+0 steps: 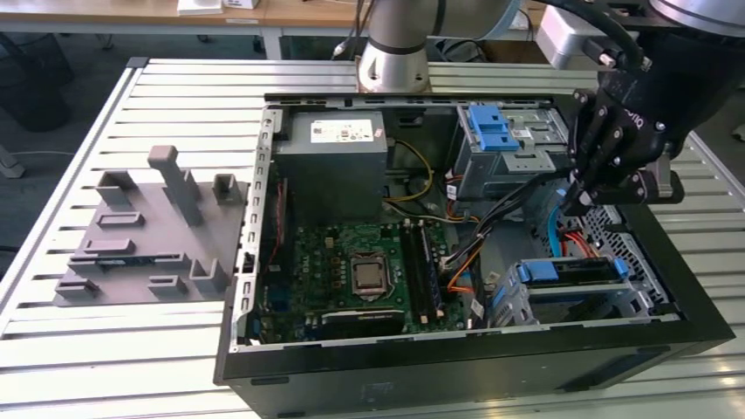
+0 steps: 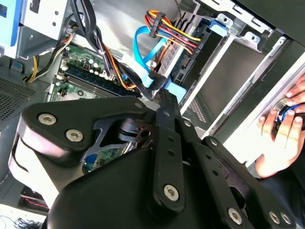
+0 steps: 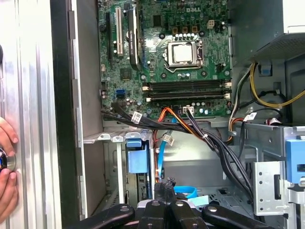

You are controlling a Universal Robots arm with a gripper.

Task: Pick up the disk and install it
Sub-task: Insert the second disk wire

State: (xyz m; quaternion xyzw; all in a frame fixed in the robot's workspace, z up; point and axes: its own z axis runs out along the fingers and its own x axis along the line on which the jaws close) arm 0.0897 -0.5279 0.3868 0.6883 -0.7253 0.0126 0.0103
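Gripper (image 1: 578,202): fingertips hidden among cables (image 1: 512,205) inside case (image 1: 466,367); fingers shut. 
Disk (image 1: 567,271): seated edge-on in bay, label hidden. 
Person's hand (image 2: 280,138): cut off by second wrist view's edge; object under fingers unidentifiable.

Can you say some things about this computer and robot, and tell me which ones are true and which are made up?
1. The computer case is open. True.
2. The gripper holds the disk. False: it is shut on nothing, and the disk sits in a bay inside the case.
3. The grey moulded tray lies to the exterior view's right of the case. False: it lies to the left.
4. A person's hand is beside the case. True.
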